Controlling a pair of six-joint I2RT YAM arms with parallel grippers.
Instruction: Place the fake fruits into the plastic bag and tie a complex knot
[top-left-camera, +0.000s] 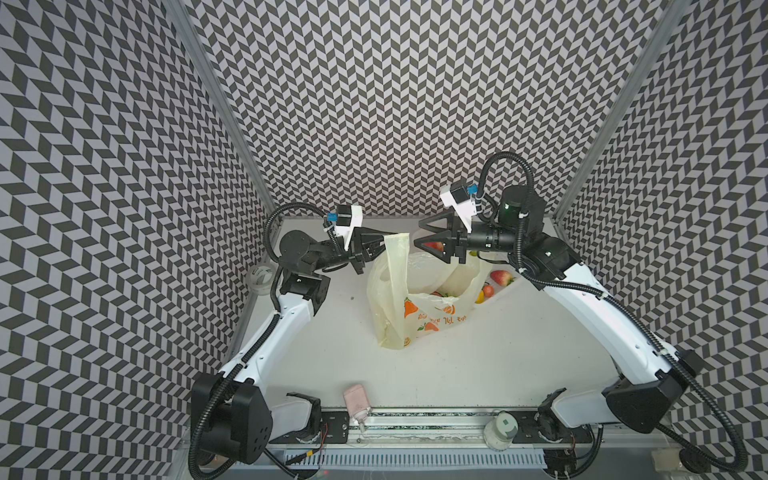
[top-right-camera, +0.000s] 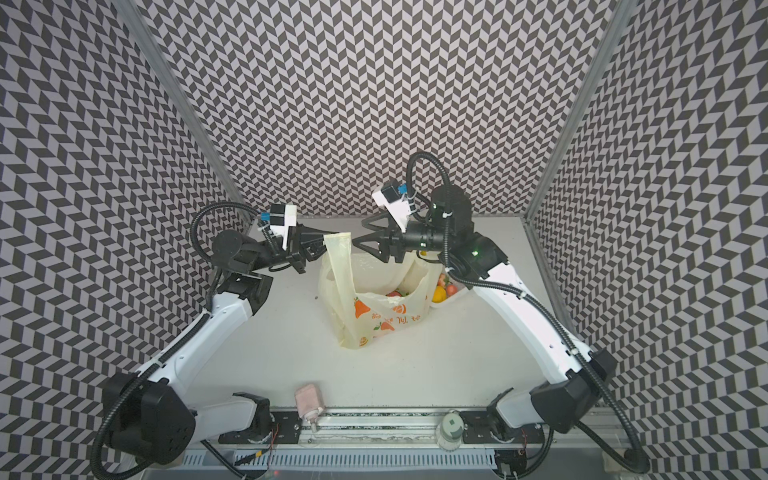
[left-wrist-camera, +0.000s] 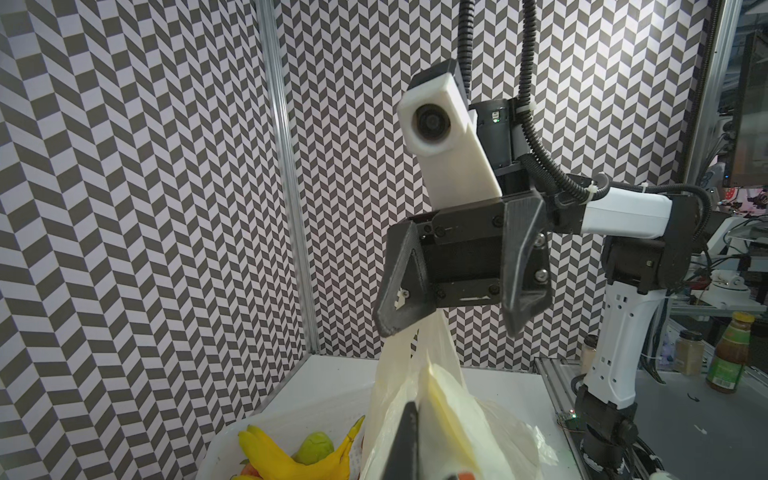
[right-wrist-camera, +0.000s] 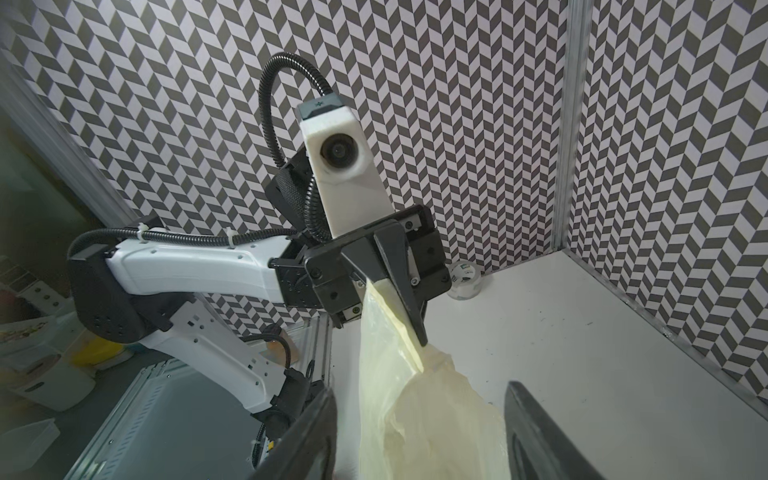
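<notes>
The table (top-left-camera: 457, 374) was mostly bare along its near side, so I had free room there; the walls (top-left-camera: 374, 124) crowded the far corners. The plastic bag (top-left-camera: 399, 316) stood mid-table, mouth open. The basket (top-left-camera: 500, 291) just behind it held more fake fruits (top-left-camera: 500, 277); I judged few bagged, nothing knotted. My left gripper (top-left-camera: 380, 240) pinched a raised handle (top-left-camera: 397, 249); my right gripper (top-left-camera: 417, 234) gaped, empty.

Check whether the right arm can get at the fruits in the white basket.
Probably yes. The right gripper is open and empty beside the plastic bag, and the fruits lie uncovered in the white basket under its wrist. The left gripper pins the bag's handle on the other side, clear of that path.
</notes>
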